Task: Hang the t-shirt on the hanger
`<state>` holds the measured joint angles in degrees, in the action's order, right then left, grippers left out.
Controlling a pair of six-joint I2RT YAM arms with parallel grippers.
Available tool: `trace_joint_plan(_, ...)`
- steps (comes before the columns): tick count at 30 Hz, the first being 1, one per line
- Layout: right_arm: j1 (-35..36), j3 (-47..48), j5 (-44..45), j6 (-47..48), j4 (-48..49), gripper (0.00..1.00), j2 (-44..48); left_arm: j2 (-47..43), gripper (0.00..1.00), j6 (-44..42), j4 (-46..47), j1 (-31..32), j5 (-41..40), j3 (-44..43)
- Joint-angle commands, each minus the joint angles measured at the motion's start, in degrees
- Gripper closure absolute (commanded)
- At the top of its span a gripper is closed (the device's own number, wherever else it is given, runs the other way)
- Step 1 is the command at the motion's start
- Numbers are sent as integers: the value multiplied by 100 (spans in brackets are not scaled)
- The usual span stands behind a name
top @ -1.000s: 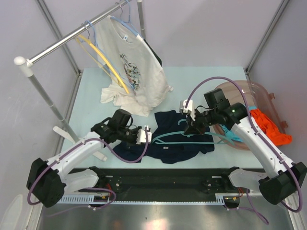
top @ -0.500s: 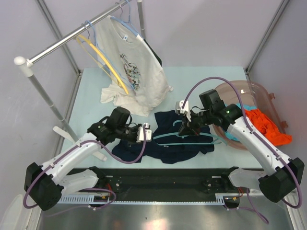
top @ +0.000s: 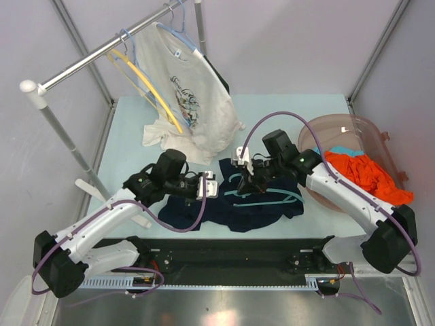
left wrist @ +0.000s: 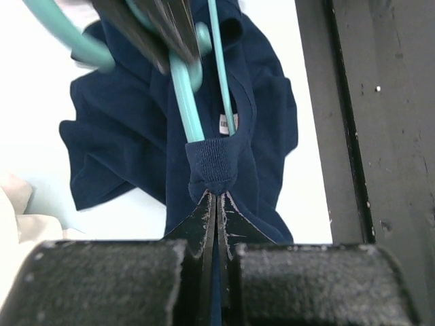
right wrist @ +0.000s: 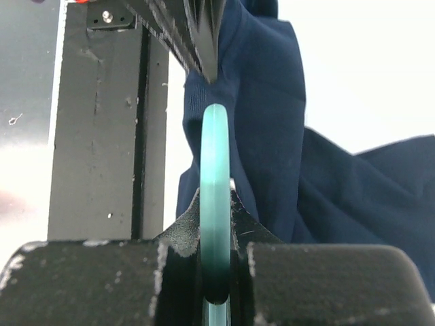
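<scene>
The navy t-shirt (top: 262, 212) lies crumpled on the pale table near the front edge. My left gripper (top: 219, 190) is shut on its ribbed collar (left wrist: 212, 163), which bunches just past the tips (left wrist: 217, 198). The teal hanger (top: 272, 193) lies over the shirt, and my right gripper (top: 246, 182) is shut on its thick upper part. In the left wrist view one hanger arm (left wrist: 185, 102) runs down into the pinched collar opening, with a thinner teal bar beside the white neck label (left wrist: 227, 124). The two grippers face each other, close together.
A metal rail (top: 102, 51) at the back left carries a white printed t-shirt (top: 190, 95) and a yellow hanger (top: 146, 85). A pinkish basket (top: 353, 129) with an orange garment (top: 363, 173) stands on the right. The black base strip (top: 238, 255) runs along the near edge.
My right gripper has moved left with the hanger, towards the left gripper. The hanger end now reaches the held collar. The left gripper has shifted slightly, still pinching the collar.
</scene>
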<state>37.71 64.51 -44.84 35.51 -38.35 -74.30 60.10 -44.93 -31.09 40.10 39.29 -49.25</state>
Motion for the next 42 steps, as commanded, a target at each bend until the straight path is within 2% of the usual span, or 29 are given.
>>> trace_joint_plan(1, 236, 35, -192, -114, 968, 100, -206, 46, 100, 361, 436, 104, 281, -304)
trace_joint_plan(6, 386, -9, -227, -386, 1636, 100, -453, -6, 99, 731, 596, 148, 246, -295)
trace_joint_plan(10, 403, 79, -324, -501, 1778, 100, -559, -182, 88, 854, 534, -45, 0, -50)
trace_joint_plan(11, 395, 97, -341, -501, 1778, 100, -559, -209, 84, 819, 525, -176, 183, 3)
trace_joint_plan(13, 412, 141, -403, -501, 1735, 100, -576, -218, 69, 723, 464, -371, 211, 117)
trace_joint_plan(14, 421, 158, -438, -501, 1699, 100, -577, -218, 56, 592, 472, -371, 202, 144)
trace_joint_plan(15, 438, 176, -464, -492, 1690, 100, -603, -218, 51, 590, 499, -371, 211, 196)
trace_joint_plan(17, 482, 237, -482, -492, 1664, 100, -620, -174, 45, 721, 718, -371, 272, 223)
trace_joint_plan(20, 544, 351, -499, -501, 1620, 100, -673, 28, 44, 827, 885, -284, 369, 162)
trace_joint_plan(22, 588, 474, -517, -492, 1576, 100, -699, 159, 44, 871, 999, -248, 404, 118)
trace_joint_plan(24, 614, 553, -508, -492, 1506, 100, -708, 222, 53, 898, 1096, -160, 369, 135)
trace_joint_plan(25, 623, 589, -491, -518, 1497, 100, -717, 248, 63, 933, 1175, -134, 352, 144)
trace_joint_plan(26, 632, 659, -421, -553, 1471, 100, -708, 292, 84, 942, 1184, -99, 360, 136)
trace_joint_plan(27, 623, 694, -359, -667, 1410, 100, -708, 292, 94, 968, 1150, -99, 369, 135)
trace_joint_plan(28, 606, 738, -281, -711, 1322, 100, -665, 292, 100, 1055, 1167, -99, 352, 153)
trace_joint_plan(29, 562, 817, -97, -790, 1243, 93, -621, 205, 100, 1030, 1149, -133, 369, 240)
trace_joint_plan(31, 283, 800, -7, -1299, 1111, 57, -402, 38, 100, 960, 1167, -186, 474, 390)
trace_joint_plan(32, 132, 756, -42, -1527, 1058, 43, -314, -163, 100, 890, 1184, -195, 501, 564)
trace_joint_plan(33, -52, 712, -86, -1895, 1005, 17, -208, -278, 100, 793, 1158, -195, 510, 644)
trace_joint_plan(35, -535, 642, -192, -2117, 726, 13, 47, -472, 100, 573, 1210, -195, 553, 872)
trace_joint_plan(38, -1081, 502, -122, -2250, 173, 14, 188, -779, 100, 266, 1263, -152, 571, 1084)
trace_joint_plan(42, -1048, 116, 790, -1644, -690, 22, 48, -807, 100, 248, 1343, -142, 589, 1050)
